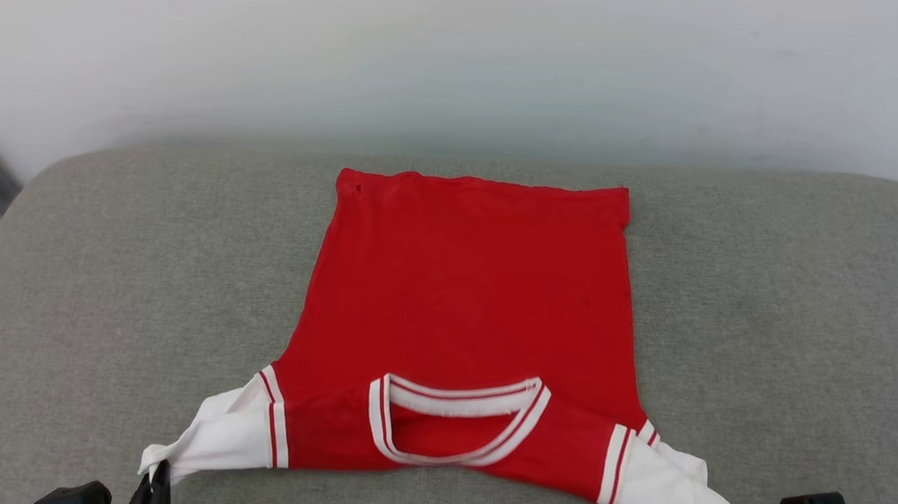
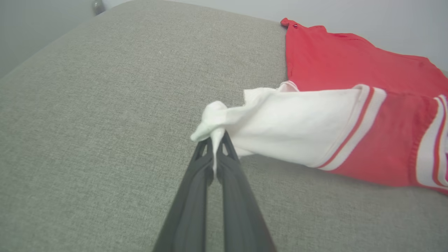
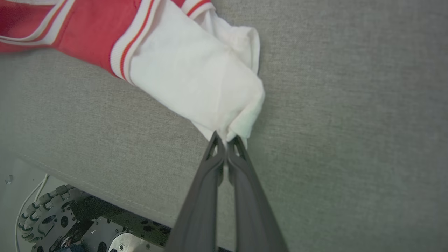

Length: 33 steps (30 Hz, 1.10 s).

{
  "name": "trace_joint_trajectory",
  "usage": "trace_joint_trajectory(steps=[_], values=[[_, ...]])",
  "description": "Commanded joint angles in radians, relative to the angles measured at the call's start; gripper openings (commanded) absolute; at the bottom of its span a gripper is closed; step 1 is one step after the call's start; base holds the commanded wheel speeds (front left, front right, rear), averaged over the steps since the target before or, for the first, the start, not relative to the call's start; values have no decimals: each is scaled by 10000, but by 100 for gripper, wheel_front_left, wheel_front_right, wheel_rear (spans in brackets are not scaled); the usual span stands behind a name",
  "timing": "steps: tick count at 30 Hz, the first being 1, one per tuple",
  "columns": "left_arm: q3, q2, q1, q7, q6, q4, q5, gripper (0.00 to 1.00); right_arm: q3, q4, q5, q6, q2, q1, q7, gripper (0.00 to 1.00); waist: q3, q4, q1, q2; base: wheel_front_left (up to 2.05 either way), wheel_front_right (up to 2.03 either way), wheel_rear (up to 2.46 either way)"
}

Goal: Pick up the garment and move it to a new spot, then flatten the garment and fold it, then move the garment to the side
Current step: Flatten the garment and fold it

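Head view: the garment [image 1: 466,298] lies spread flat on the grey padded bench [image 1: 115,268], plain red side up. Its hem is toward the far edge and its striped collar [image 1: 457,419] toward the robot. In the left wrist view, the left gripper [image 2: 217,140] is pinched together on the bunched tip of one white sleeve [image 2: 280,122]. In the right wrist view, the right gripper [image 3: 226,140] is clamped on the end of the other white sleeve [image 3: 196,80], near the bench's front edge.

Shirt [image 1: 466,298]: red, white sleeves, red-and-white striped trim. Spread flat, hem at 12 o'clock, collar at 6, sleeve ends bunched at 5 and 7.
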Motion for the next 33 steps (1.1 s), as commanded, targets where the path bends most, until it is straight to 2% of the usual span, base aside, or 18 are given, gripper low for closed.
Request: trace_joint_trajectory(steps=[1, 2, 3, 4, 8, 11, 14, 18, 25, 26, 33], values=[[32, 59, 90, 43, 96, -134, 40, 0, -222, -219, -129, -7, 169, 247, 192, 36, 8, 46, 4, 0, 0, 0, 0], [31, 89, 149, 61, 124, -208, 47, 0, -352, -367, -301, -7, 255, 447, 324, 49, 3, 70, 4, 0, 0, 0, 0], [39, 124, 191, 81, 155, -276, 51, 0, -469, -559, -379, -7, 362, 592, 443, 95, 12, 91, 4, 0, 0, 0, 0], [40, 148, 196, 62, 160, -343, 66, 0, -565, -750, -429, -5, 449, 704, 489, 100, 32, 116, 4, 0, 0, 0, 0], [-44, 138, 85, -143, 17, -620, 185, 0, -1022, -1578, -765, -5, 737, 712, 78, 100, 100, 217, 4, 0, 0, 0, 0], [-113, 89, -174, -246, -5, -812, 285, 0, -1627, -1990, -872, -7, 923, 169, -329, 100, 281, 317, 4, 0, 0, 0, 0], [-192, 25, -412, -294, -13, -954, 435, 0, -2306, -1939, -833, -5, 1097, -638, -527, 100, 504, 447, 4, 0, 0, 0, 0], [-281, -104, -964, -401, 30, -1386, 664, 0, -3075, -1122, -637, -5, 1028, -2482, -383, 100, 1123, 683, 4, 0, 0, 0, 0], [-632, -542, -2240, -658, -278, -1844, 1176, 0, -3533, 1192, -340, -5, 135, -6181, 1156, 100, 2623, 1549, 4, 0, 0, 0, 0], [-632, -542, -2240, -658, -278, -1844, 1176, 0, -3533, 1192, -340, -5, 135, -6181, 1156, 100, 2623, 1549, 4, 0, 0, 0, 0], [-821, -1186, -3187, -833, -679, -2091, 1557, 0, -3431, 3055, -570, -5, -315, -9309, 4208, 100, 3978, 2304, 4, 0, 0, 0, 0]])
